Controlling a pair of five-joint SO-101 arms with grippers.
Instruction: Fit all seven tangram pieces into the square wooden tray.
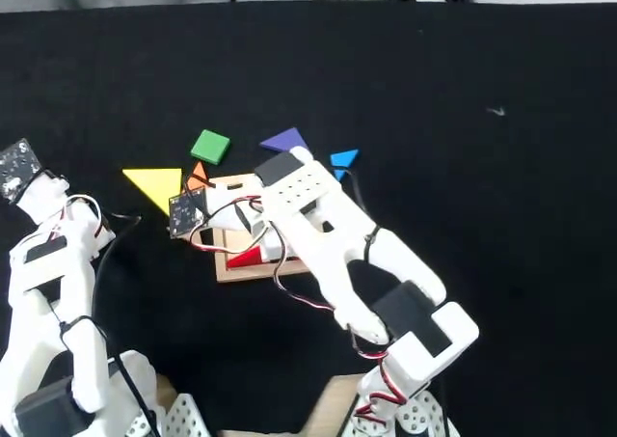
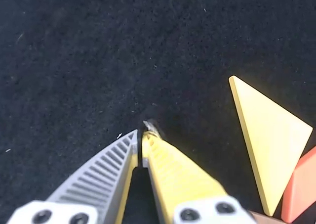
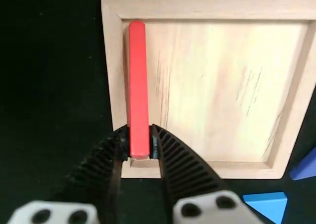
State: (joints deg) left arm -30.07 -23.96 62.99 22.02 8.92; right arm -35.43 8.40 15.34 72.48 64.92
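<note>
high view: wooden tray (image 1: 253,275) lay on the black cloth (image 1: 453,186) near the middle, partly under the right arm (image 1: 328,234), with a red piece (image 1: 246,257) showing inside it. outside the tray: yellow triangle (image 1: 154,184) and orange triangle (image 1: 198,177) just beside its far left corner, green square (image 1: 210,147) beyond them, purple piece (image 1: 284,140) and blue triangle (image 1: 344,157) on the far right side. left arm (image 1: 48,273) stood at the table's left edge, apart from the tray. left wrist view: left gripper (image 2: 139,134) had its fingers pressed together with nothing between them, over bare cloth; yellow triangle lay near, not touching it, with the orange triangle's edge past it. right wrist view: right gripper (image 3: 139,135) pinched the near end of the red piece, which stood on edge inside the tray along one wall; rest of tray floor bare; blue triangle lay outside the rim.
</note>
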